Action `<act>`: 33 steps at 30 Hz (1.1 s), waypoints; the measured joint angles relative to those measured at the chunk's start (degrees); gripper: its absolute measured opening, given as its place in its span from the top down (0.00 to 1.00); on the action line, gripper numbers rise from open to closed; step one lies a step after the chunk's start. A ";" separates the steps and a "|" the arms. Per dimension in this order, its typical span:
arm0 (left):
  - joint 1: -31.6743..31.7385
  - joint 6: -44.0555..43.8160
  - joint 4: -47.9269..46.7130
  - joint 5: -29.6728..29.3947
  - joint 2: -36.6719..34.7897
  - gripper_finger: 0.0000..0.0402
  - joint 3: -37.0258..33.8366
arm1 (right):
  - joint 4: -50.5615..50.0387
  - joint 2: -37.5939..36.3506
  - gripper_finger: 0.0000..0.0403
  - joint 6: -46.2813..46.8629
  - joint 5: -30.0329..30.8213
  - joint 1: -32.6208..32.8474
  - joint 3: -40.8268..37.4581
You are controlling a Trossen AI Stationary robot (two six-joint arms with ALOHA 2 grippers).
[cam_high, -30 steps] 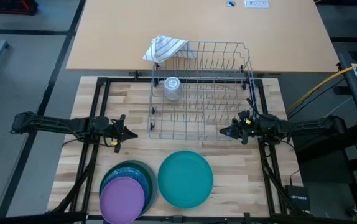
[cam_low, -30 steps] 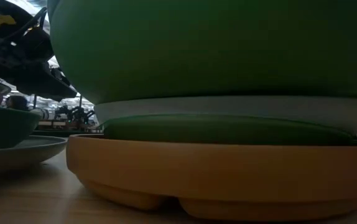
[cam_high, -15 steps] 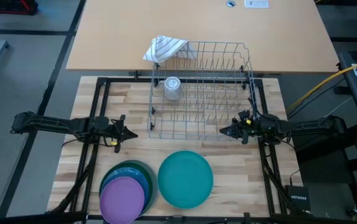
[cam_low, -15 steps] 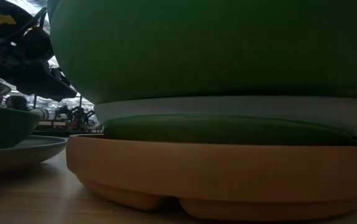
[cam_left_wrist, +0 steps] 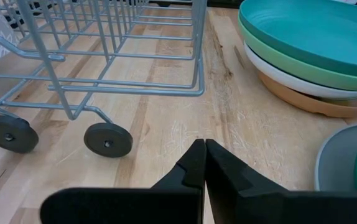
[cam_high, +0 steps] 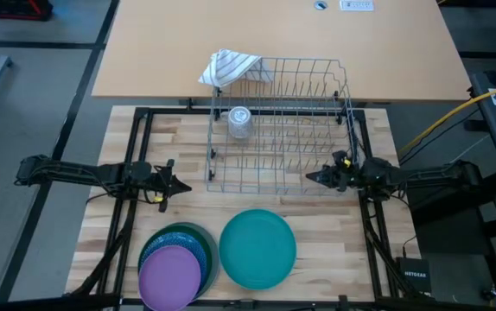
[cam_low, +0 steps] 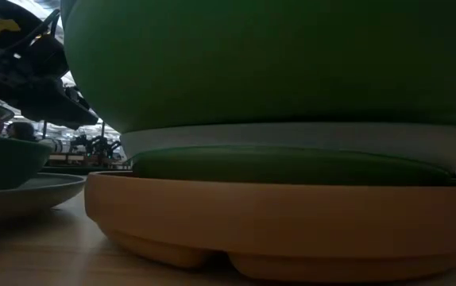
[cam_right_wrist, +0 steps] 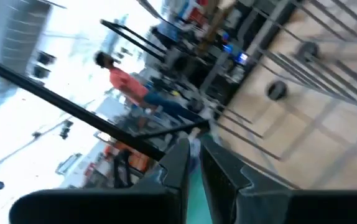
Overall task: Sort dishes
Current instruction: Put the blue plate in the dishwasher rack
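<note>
Two stacks of round plates: teal-topped, purple-topped; left gripper clenched, right gripper unclear.

Two stacks of dishes, one wire rack, one glass, one cloth.

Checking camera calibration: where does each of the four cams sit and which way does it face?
High: overhead, straight down on the wooden table, grey wire dish rack, both arms.
Low: table height, blocked by the stack under the teal round plastic plate; an arm upper left.
Left wrist: past shut left gripper toward rack and the teal-topped stack.
Right wrist: tilted past right gripper, rack wires, room beyond.
Shared: the rack shows in high and left wrist.
</note>
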 joint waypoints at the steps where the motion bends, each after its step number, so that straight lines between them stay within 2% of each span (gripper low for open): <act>1: 0.00 0.00 0.00 0.00 -0.01 1.00 0.00 | 1.30 0.00 0.89 0.29 -0.02 0.00 0.02; 5: 0.00 0.00 0.00 0.00 0.02 1.00 0.00 | 7.48 -0.07 0.89 0.28 -1.88 0.00 0.41; 7: 0.00 0.00 0.00 0.00 0.02 1.00 0.00 | 7.51 -0.04 0.89 -0.26 -3.63 0.00 2.10; 14: 0.00 0.00 0.00 0.00 0.00 1.00 0.00 | 6.92 3.75 0.89 -5.60 -11.71 0.00 13.36; 19: 0.00 0.00 0.07 0.00 0.00 1.00 -0.02 | -0.81 12.29 0.89 -14.44 -20.50 0.04 26.54; 24: 0.00 0.02 0.09 0.00 0.01 1.00 -0.02 | -10.88 24.60 0.89 -23.17 -28.02 0.04 38.76; 29: -0.01 0.00 0.12 -0.09 -0.01 1.00 -0.02 | -16.87 35.60 0.89 -27.88 -26.29 0.02 46.99; 33: 0.00 -1.68 0.13 -0.15 -0.01 1.00 -0.02 | -17.11 42.79 0.89 -29.43 -25.46 -0.02 51.06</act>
